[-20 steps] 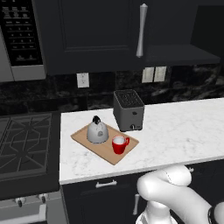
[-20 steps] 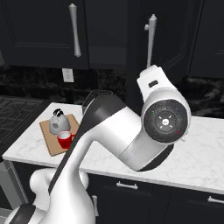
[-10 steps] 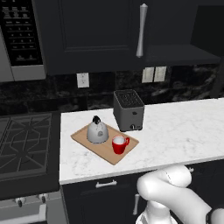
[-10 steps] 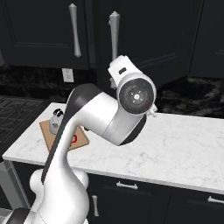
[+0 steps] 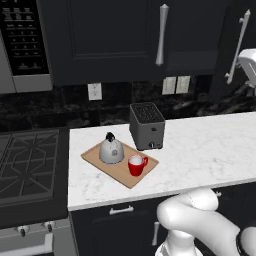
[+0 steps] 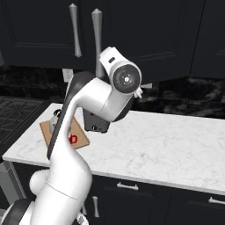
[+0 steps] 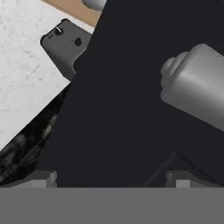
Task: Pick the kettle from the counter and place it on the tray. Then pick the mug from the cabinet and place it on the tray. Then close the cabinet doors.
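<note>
Left base view: tray sits mid-frame on the counter, angled, near the counter's left end beside the stove. Kettle is on the tray's back/left part, upright, black knob on top. Mug is also on the tray, just right of and in front of the kettle, handle pointing right, apart from the kettle. Toaster stands on the counter just behind the tray's right corner.

Cabinet doors fill the upper centre of the frame; the door with the silver bar handle looks flush/shut. A 2nd handle shows at upper right, tilted; that door is partly open.

Right base view: arm raised mid-frame, wrist up in front of the cabinet doors, blocking most of the tray and mug.

Hand view: gripper at bottom edge, fingertips set wide apart, nothing between them. It faces a dark door panel up close, w/ a silver handle at right. Counter and toaster sit upper left.
</note>
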